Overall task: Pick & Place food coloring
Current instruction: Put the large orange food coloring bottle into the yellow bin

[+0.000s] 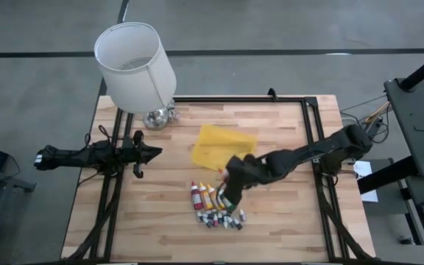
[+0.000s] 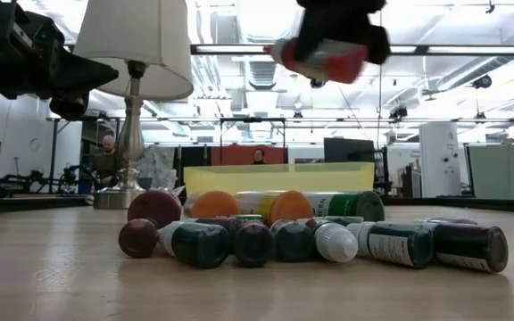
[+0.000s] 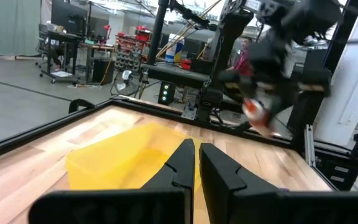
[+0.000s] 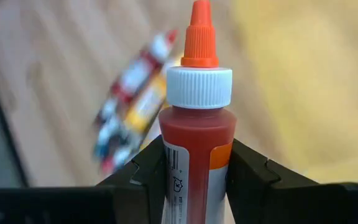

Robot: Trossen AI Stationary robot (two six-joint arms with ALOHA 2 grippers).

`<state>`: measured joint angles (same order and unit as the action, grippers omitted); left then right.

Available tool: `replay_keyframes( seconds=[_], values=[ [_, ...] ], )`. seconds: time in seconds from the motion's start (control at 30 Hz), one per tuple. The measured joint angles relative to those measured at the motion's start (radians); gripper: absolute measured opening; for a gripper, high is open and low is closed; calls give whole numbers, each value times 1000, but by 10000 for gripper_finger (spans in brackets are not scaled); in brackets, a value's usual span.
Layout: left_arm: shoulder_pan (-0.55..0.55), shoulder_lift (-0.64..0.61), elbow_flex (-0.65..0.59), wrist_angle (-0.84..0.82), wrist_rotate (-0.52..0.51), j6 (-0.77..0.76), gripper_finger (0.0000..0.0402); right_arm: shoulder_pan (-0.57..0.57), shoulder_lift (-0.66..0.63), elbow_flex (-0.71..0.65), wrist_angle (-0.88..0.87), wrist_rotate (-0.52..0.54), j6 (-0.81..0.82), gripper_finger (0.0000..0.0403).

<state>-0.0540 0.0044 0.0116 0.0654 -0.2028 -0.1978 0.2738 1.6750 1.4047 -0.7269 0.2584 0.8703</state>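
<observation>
The right pincer [image 1: 228,193] hangs above the table [image 1: 285,221], its two fingers [image 4: 143,169] clamped on the body of one orange-red food-coloring bottle [image 4: 197,155] with a white collar and an orange pointed tip. In the low view that bottle [image 2: 321,59] is lifted clear of the wood, well above the others.

Directly beneath and just beside the right pincer lies the rest of the food coloring [image 1: 213,206]: in the high view, about three more long squeeze bottles side by side, red, orange and yellow, with a green one partly hidden under the pincer. Just in front of them sits a huddle of tiny vials [image 1: 223,218], touching one another; the low view shows roughly seven or eight in the front row, but an exact count cannot be made.

One yellow tray [image 1: 221,147] lies near the right pincer, on its far side from the vials. One lamp [image 1: 137,70] with a white shade stands at the table's far edge.

The left pincer [image 1: 155,152] waits well apart from the bottles, at the table's left side, its fingers [image 3: 182,163] pressed together on nothing.
</observation>
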Motion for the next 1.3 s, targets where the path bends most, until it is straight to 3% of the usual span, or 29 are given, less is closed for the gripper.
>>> replay_keyframes(
  seconds=[0.27,0.73,1.07,1.3],
  values=[
    [0,0,0,1,0,0,0,-79,-61,-19,0,256,-93,120],
    [0,0,0,0,0,0,0,-110,-124,-46,87,458,-246,120],
    [0,0,0,0,0,0,0,-42,-297,-327,303,499,-133,120],
    [0,0,0,0,0,0,0,72,-451,-525,343,658,-113,120]
  ],
)
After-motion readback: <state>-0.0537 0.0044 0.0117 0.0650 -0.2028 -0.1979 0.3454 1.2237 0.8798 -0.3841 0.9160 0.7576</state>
